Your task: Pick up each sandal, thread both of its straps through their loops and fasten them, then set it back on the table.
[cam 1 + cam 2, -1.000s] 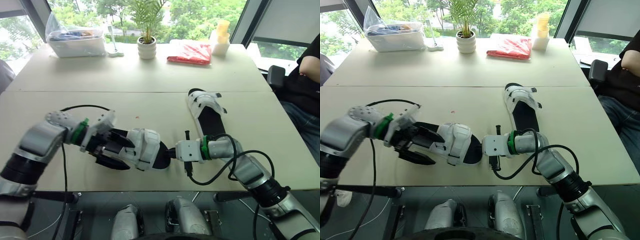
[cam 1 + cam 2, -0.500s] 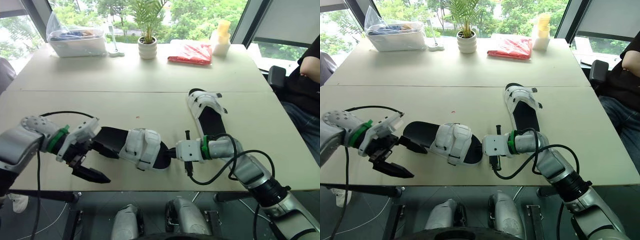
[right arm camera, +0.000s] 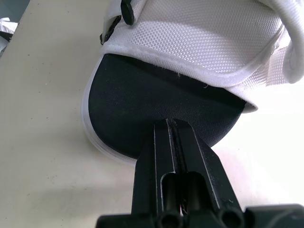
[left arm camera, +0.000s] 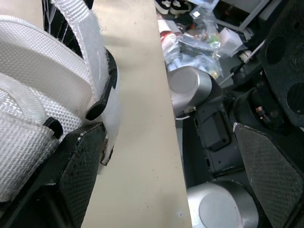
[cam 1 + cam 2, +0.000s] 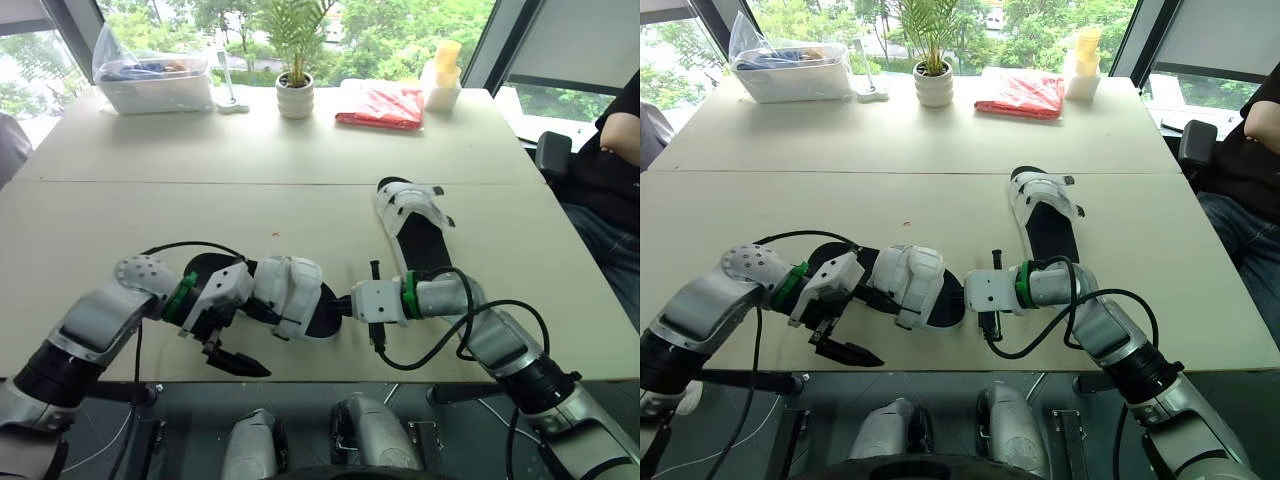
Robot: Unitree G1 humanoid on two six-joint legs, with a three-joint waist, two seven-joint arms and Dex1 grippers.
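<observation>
My left gripper gapes wide, one finger against the near sandal's strap, gripping nothing. My right gripper is pinched closed, tips touching that sandal's right end. The other sandal lies farther right.

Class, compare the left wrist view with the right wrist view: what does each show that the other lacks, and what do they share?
Left wrist view: the open left gripper, a white strap with a black tip, and clutter on the floor past the table edge. Right wrist view: the shut right gripper, its tips at a black insole. Both: the near sandal, seen by its white woven upper, and the tan table.
</observation>
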